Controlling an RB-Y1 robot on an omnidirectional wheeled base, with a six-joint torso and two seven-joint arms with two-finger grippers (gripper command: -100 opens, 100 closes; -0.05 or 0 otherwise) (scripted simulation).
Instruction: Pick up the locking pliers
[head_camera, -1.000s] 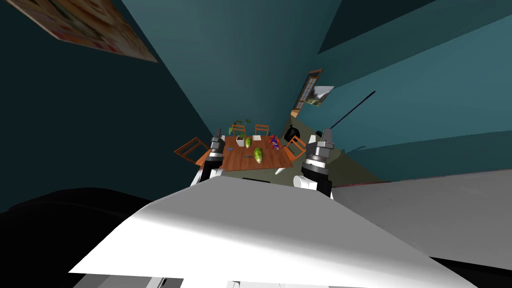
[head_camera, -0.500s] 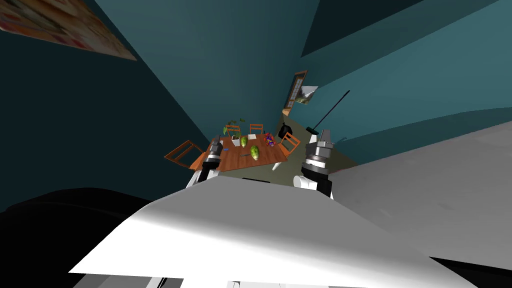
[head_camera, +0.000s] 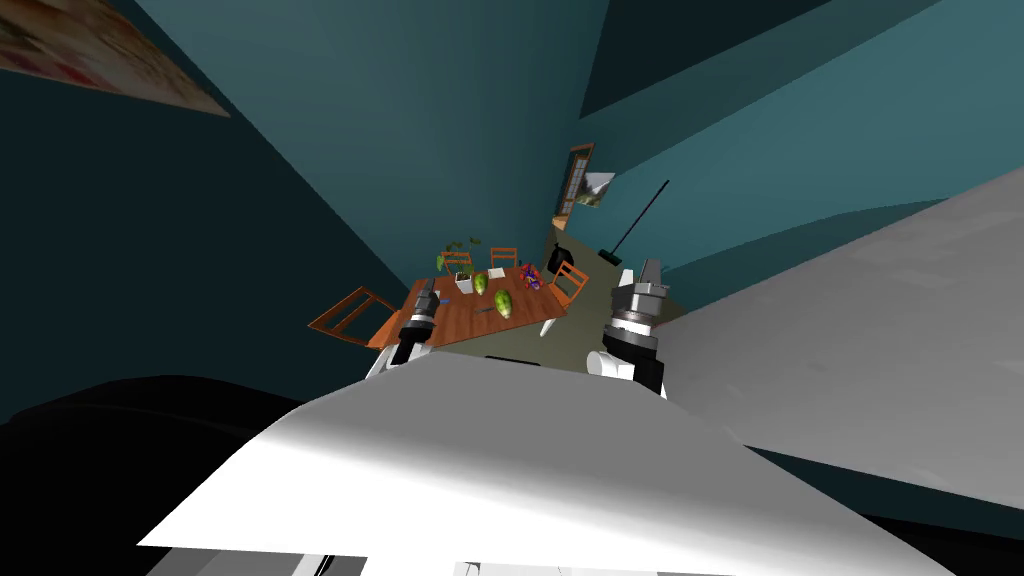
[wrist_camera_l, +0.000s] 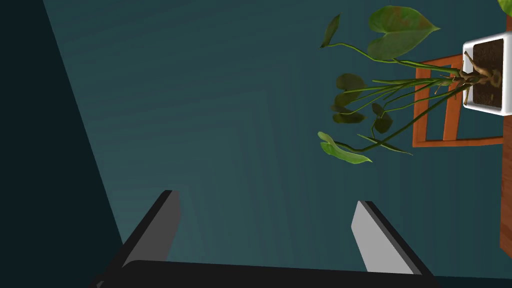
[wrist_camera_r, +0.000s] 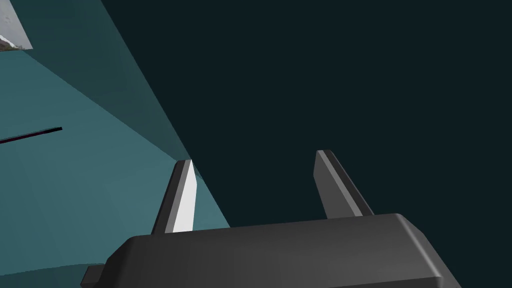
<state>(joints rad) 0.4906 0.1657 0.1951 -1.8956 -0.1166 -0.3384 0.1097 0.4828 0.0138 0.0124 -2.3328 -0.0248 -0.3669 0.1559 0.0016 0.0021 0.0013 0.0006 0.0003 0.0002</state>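
Note:
A wooden table (head_camera: 455, 322) stands a little way ahead across the floor. A small dark object (head_camera: 484, 309) lies near its middle, beside a green oval fruit (head_camera: 503, 303); it may be the locking pliers, but it is too small to tell. My left gripper (head_camera: 425, 289) hangs over the table's near left corner in the head view, and its fingers (wrist_camera_l: 167, 220) stand open with nothing between them. My right gripper (head_camera: 651, 268) is raised off to the table's right, open and empty (wrist_camera_r: 255, 172).
On the table are a second green fruit (head_camera: 480, 283), a potted plant (wrist_camera_l: 375, 90) in a white pot (head_camera: 463, 284) and a red-and-blue item (head_camera: 530, 279). Wooden chairs (head_camera: 343, 315) ring it. A broom (head_camera: 635, 218) leans on the teal wall. A grey object (head_camera: 850, 330) rises at the right.
The whole head view has swung: the table, door and broom have slid left and the grey object at the right has grown, so I have turned. Both grippers stay open.

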